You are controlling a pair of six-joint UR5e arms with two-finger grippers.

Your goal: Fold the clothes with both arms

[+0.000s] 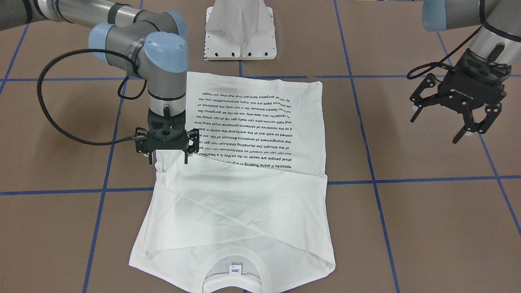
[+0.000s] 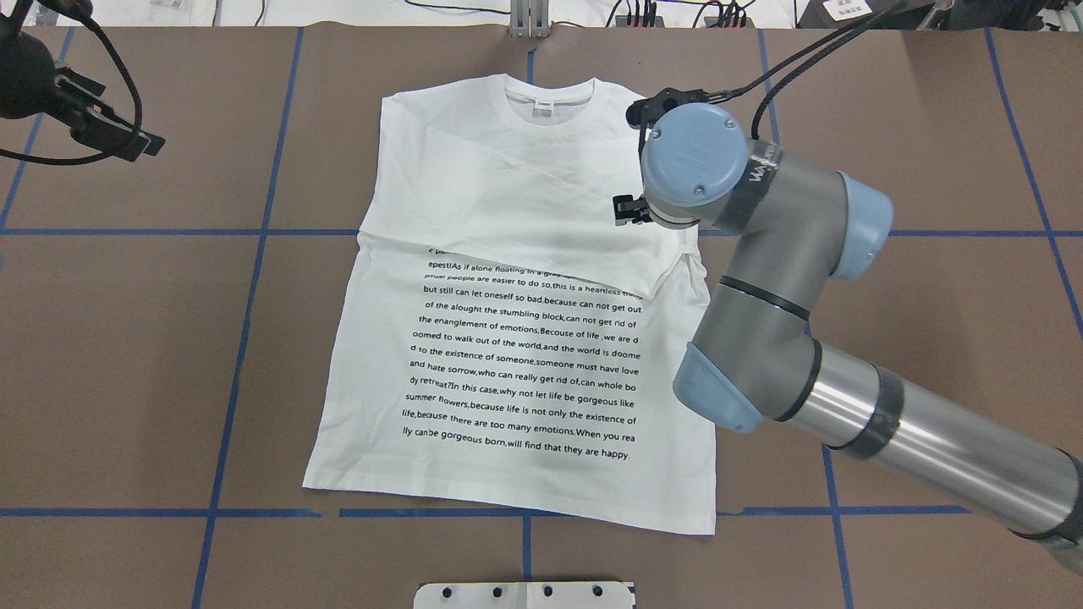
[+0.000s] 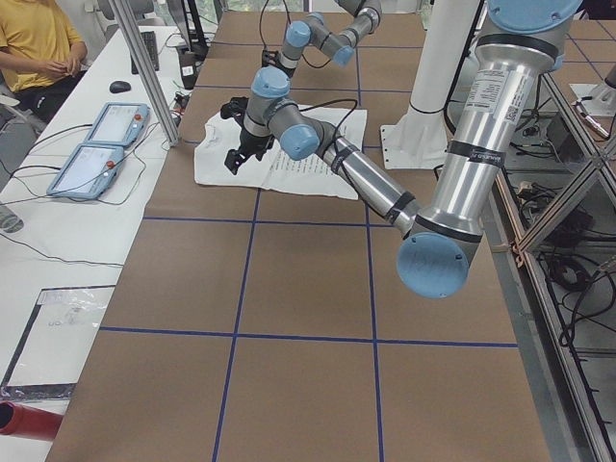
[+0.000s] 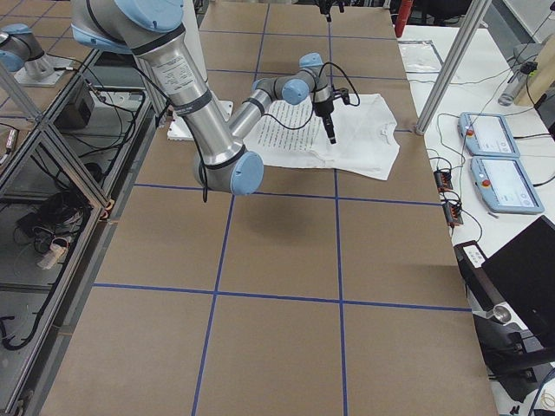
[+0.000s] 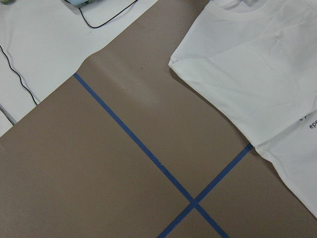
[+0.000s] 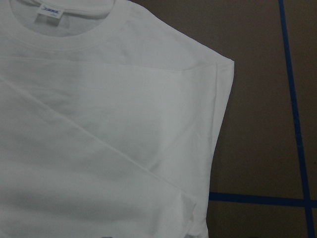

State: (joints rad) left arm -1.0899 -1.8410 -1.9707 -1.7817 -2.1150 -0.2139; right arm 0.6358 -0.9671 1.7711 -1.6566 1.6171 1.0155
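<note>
The white T-shirt (image 1: 244, 211) lies flat on the brown table with its black text side up, its sleeves folded in over the chest and its collar (image 2: 548, 100) at the far edge. My right gripper (image 1: 167, 158) points down at a slant over the shirt's right side edge, where a folded sleeve meets the body. Its fingers are spread open and the tips hang above the cloth. In the overhead view the right wrist (image 2: 694, 161) hides it. My left gripper (image 1: 434, 130) hangs open and empty above bare table, well off the shirt's left side (image 5: 257, 64).
The white metal pedestal (image 1: 240, 32) stands at the robot's side of the table, close to the shirt's hem. Blue tape lines (image 2: 254, 232) cross the brown table. An operator (image 3: 38, 48) and teach pendants (image 3: 96, 144) are on a side table beyond the far edge.
</note>
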